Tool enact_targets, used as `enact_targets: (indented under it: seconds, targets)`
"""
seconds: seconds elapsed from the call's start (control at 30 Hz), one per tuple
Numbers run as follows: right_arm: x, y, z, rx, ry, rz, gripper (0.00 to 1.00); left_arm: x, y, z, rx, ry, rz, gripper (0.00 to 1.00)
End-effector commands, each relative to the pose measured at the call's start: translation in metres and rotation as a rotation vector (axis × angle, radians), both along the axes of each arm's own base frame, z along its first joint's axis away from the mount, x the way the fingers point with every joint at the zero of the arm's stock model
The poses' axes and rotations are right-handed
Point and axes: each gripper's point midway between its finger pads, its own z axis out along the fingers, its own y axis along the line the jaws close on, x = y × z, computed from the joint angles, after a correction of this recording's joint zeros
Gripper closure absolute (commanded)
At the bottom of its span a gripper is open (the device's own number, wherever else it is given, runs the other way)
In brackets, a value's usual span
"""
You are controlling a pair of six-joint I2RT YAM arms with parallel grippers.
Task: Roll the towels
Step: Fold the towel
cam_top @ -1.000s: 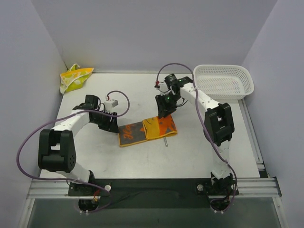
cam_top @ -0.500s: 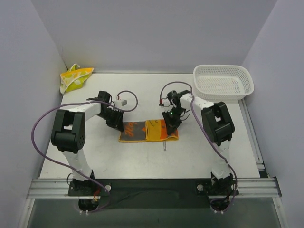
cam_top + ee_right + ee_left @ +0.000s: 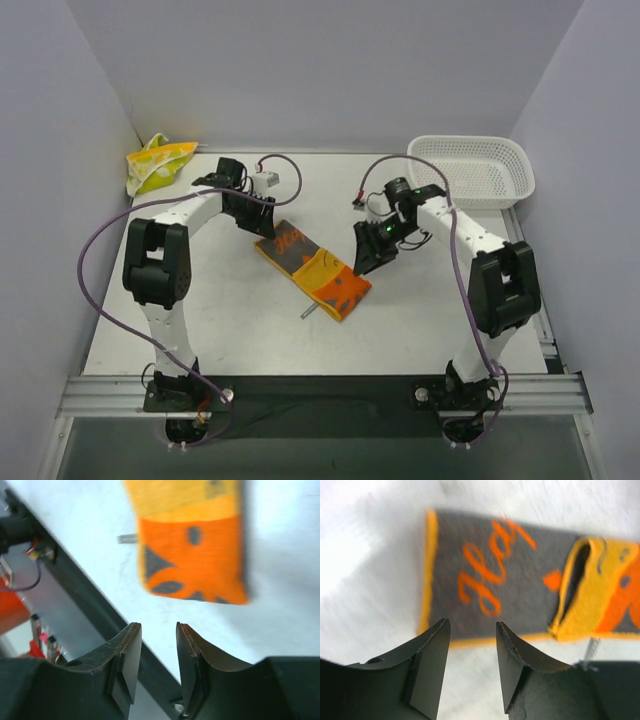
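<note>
Orange towel (image 3: 312,268) lies between the inward-reaching left end effector (image 3: 263,226) and right end effector (image 3: 362,263), both narrowly parted, empty.

Orange towel (image 3: 490,590), blurred, runs past the left wrist view's edge.

The orange towel (image 3: 312,270) lay diagonally mid-frame, the left gripper (image 3: 262,214) near its upper end, the right gripper (image 3: 366,258) just beside its right edge; the yellow towel (image 3: 158,164) sat upper left.
</note>
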Motion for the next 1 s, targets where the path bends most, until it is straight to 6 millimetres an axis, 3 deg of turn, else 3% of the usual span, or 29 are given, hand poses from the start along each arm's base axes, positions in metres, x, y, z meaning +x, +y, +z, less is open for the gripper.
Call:
enact_targets:
  seconds: [0.0,0.07,0.1,0.27,0.4,0.53,0.57,0.63,0.73,0.83,0.93,0.97]
  targets:
    - [0.006,-0.029,-0.028,-0.139,0.021,-0.019,0.66,-0.036,0.007,0.026,-0.028,-0.034,0.006,0.48]
    - [0.009,-0.031,-0.046,-0.172,0.045,-0.021,0.67,-0.052,0.007,0.021,-0.037,-0.014,0.021,0.48]
    - [0.010,-0.032,-0.052,-0.187,0.052,-0.022,0.67,-0.064,0.007,0.008,-0.041,0.023,0.024,0.48]
    - [0.005,-0.034,-0.087,-0.213,0.132,-0.006,0.73,-0.076,-0.003,-0.024,-0.074,0.146,0.030,0.53]
    - [-0.008,-0.028,-0.098,-0.201,0.189,0.005,0.79,-0.060,-0.012,-0.036,-0.085,0.162,0.031,0.53]
    - [-0.034,-0.007,-0.100,-0.177,0.248,0.042,0.82,-0.032,-0.021,-0.043,-0.102,0.148,0.038,0.55]
    - [-0.041,0.004,-0.097,-0.148,0.264,0.060,0.82,-0.014,-0.027,-0.043,-0.113,0.124,0.032,0.55]
    - [-0.057,0.026,-0.089,-0.116,0.296,0.095,0.80,0.013,-0.035,-0.041,-0.130,0.100,0.033,0.55]
    - [-0.068,0.055,-0.063,-0.006,0.328,0.130,0.66,0.027,-0.038,-0.038,-0.138,0.108,0.023,0.55]
    - [-0.058,0.055,-0.032,0.078,0.293,0.092,0.64,0.029,-0.038,-0.007,-0.210,0.064,-0.033,0.51]
    - [-0.036,0.047,-0.004,0.136,0.204,0.019,0.64,0.006,-0.028,0.031,-0.241,-0.027,-0.093,0.45]
    - [-0.021,0.041,-0.001,0.137,0.182,-0.045,0.64,0.003,-0.025,0.066,-0.247,-0.137,-0.114,0.42]
